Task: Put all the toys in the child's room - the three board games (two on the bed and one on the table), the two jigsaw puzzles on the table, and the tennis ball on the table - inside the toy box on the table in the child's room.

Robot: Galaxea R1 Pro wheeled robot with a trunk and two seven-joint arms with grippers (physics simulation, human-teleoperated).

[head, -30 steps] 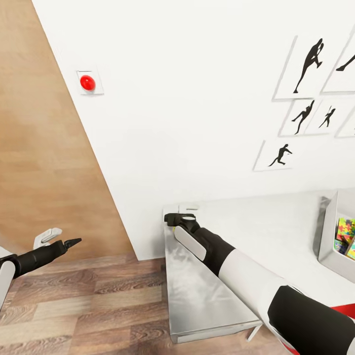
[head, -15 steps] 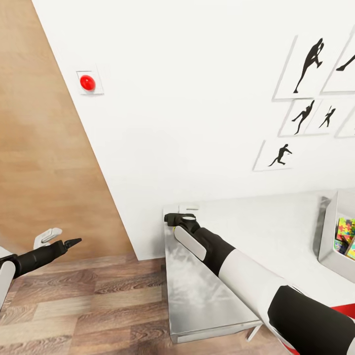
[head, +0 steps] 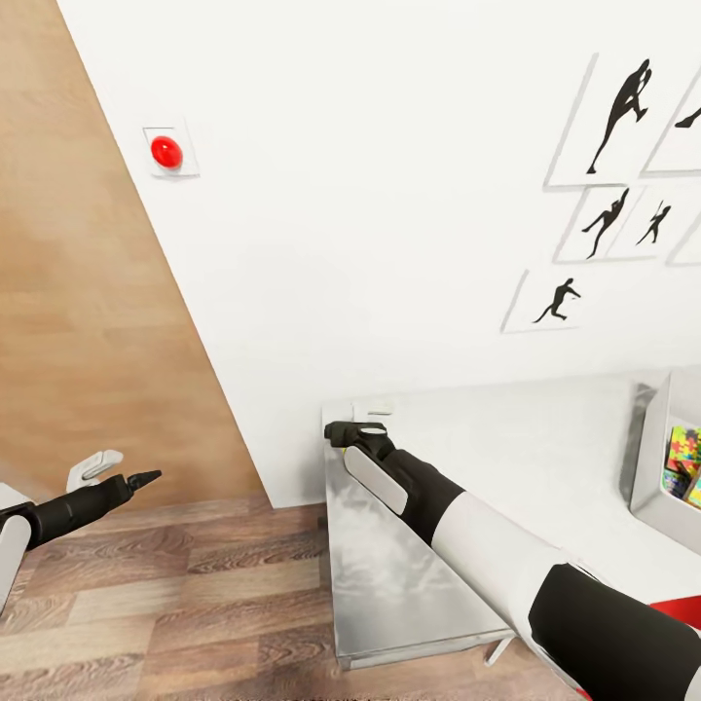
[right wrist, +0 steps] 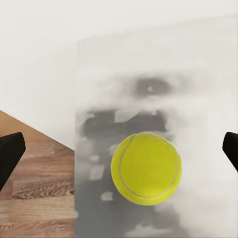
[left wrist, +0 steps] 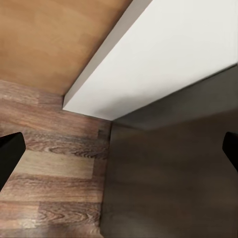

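Right gripper (head: 336,432) poised at the far end of the table (head: 389,584), fingers spread wide at the two edges of the right wrist view, nothing between them but the tennis ball (right wrist: 146,168) resting on the glossy top just below, untouched. Left gripper (head: 146,478) held out over the wood-plank floor (head: 146,604) beside the table, well apart from it; dark fingertips likewise far apart in the left wrist view, holding nothing. Farther along the table, toy box (head: 650,477) with a jigsaw puzzle (head: 683,450) inside. Above, athlete posters (head: 604,195) and a red button (head: 166,152) on the white wall.
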